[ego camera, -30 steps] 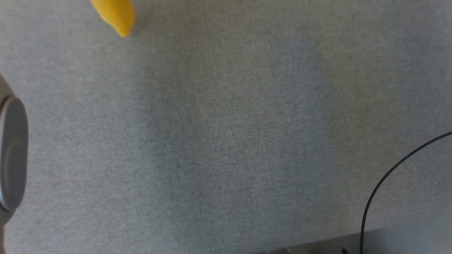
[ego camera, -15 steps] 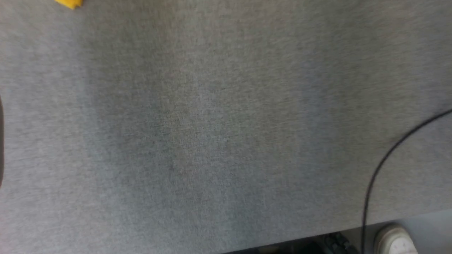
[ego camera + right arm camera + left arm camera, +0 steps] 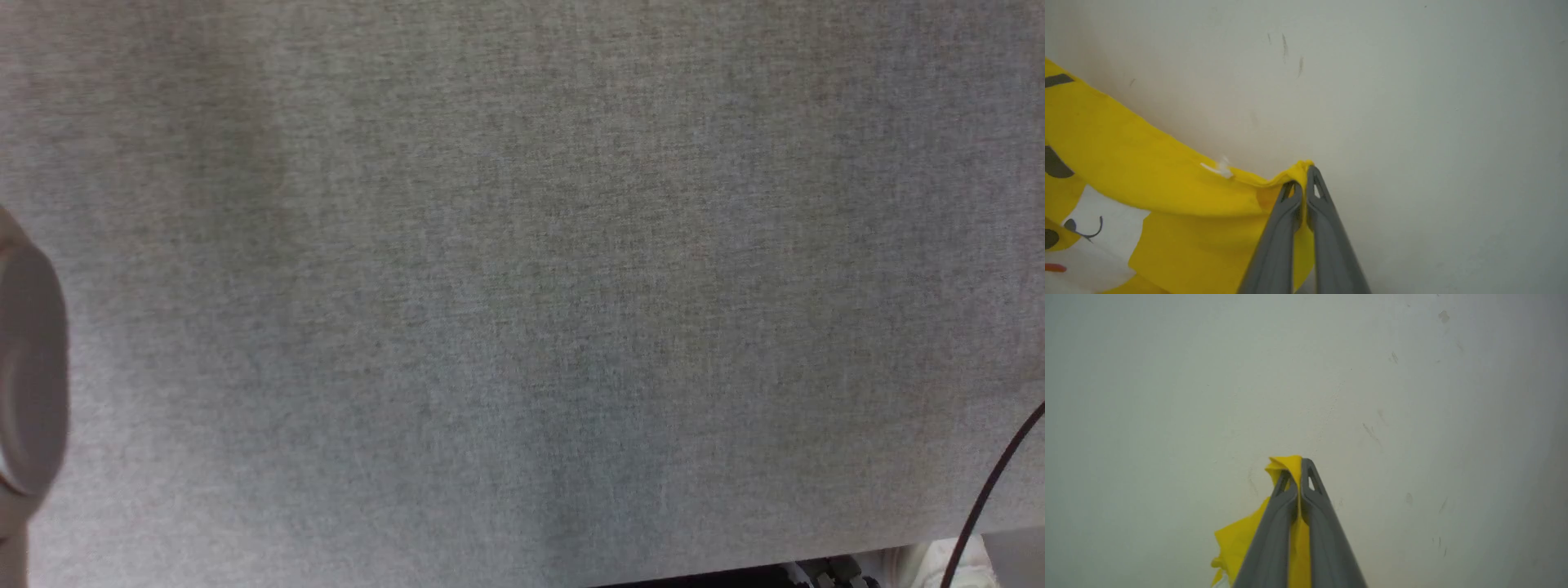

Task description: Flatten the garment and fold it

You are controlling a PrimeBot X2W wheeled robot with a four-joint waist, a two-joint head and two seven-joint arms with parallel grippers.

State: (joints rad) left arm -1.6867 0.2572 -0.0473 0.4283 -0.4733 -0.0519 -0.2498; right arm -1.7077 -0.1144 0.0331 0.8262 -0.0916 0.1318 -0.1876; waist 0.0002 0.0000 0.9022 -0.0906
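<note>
A grey cloth table [image 3: 522, 294] is spreading across the head view; a pale scuffed surface [image 3: 1412, 102] is lying beyond both grippers; the yellow shirt [image 3: 1147, 183] is stretching before it, cartoon face showing; a pale arm joint [image 3: 28, 367] is edging in at the table's left; a black cable [image 3: 992, 490] is crossing its lower right corner; the right gripper [image 3: 1306, 173] is pinching a shirt edge tight; the left gripper [image 3: 1299, 469] is clamping another yellow fold.

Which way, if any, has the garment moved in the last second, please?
Yes: the garment corner climbed up and left in the head view, away from the table near edge.
</note>
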